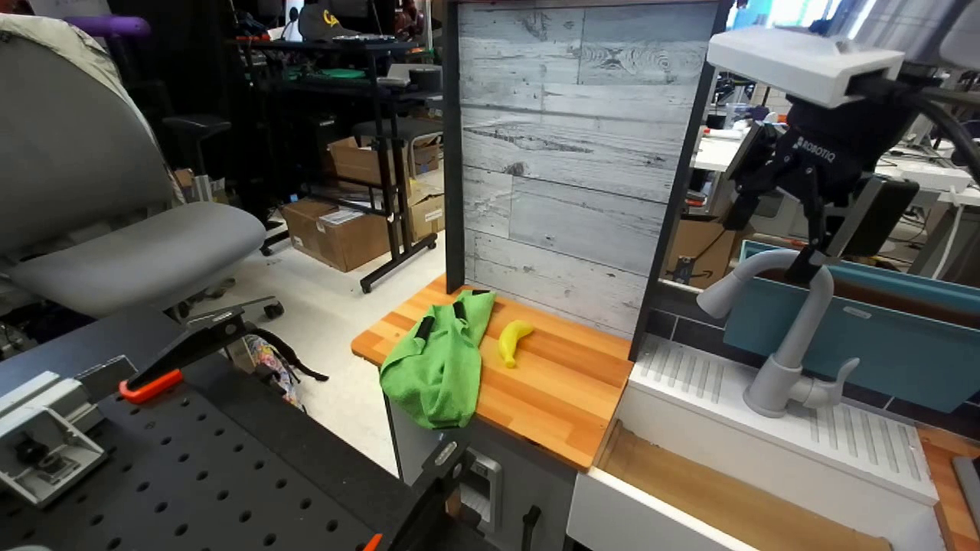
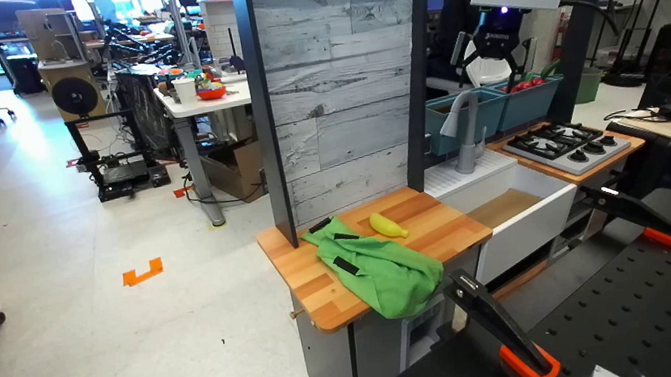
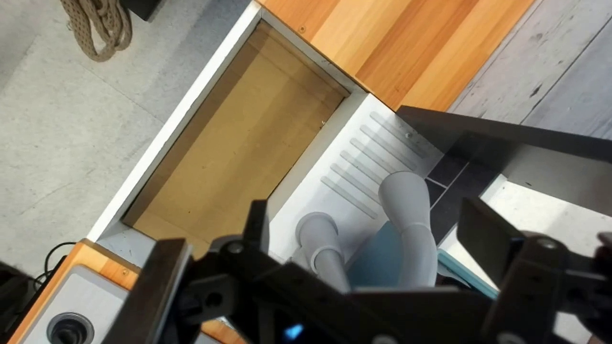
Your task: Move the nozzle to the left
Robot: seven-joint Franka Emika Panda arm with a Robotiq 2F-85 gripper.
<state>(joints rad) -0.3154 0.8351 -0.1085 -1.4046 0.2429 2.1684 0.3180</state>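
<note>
The nozzle is a light grey gooseneck spout (image 1: 811, 321) on a white ledge behind the sink. It also shows in an exterior view (image 2: 468, 134) and in the wrist view (image 3: 406, 210). Its flared head points down, over the ledge side toward the plank panel. My black gripper (image 1: 769, 243) is above the spout's arch with fingers pointing down. In the wrist view the gripper (image 3: 366, 210) is open, and spout and base lie in the gap between its fingers. The gripper body hides the arch's top there. Whether a finger touches the spout I cannot tell.
A white sink (image 1: 658, 509) lies in front of the nozzle. A teal planter (image 1: 766, 325) stands close behind it. A plank panel (image 1: 566, 153) rises beside the sink. The wooden counter (image 1: 551, 405) holds a yellow banana (image 1: 511, 342) and green cloth (image 1: 436, 375). A stove (image 2: 567, 147) stands beside the sink, on the side away from the panel.
</note>
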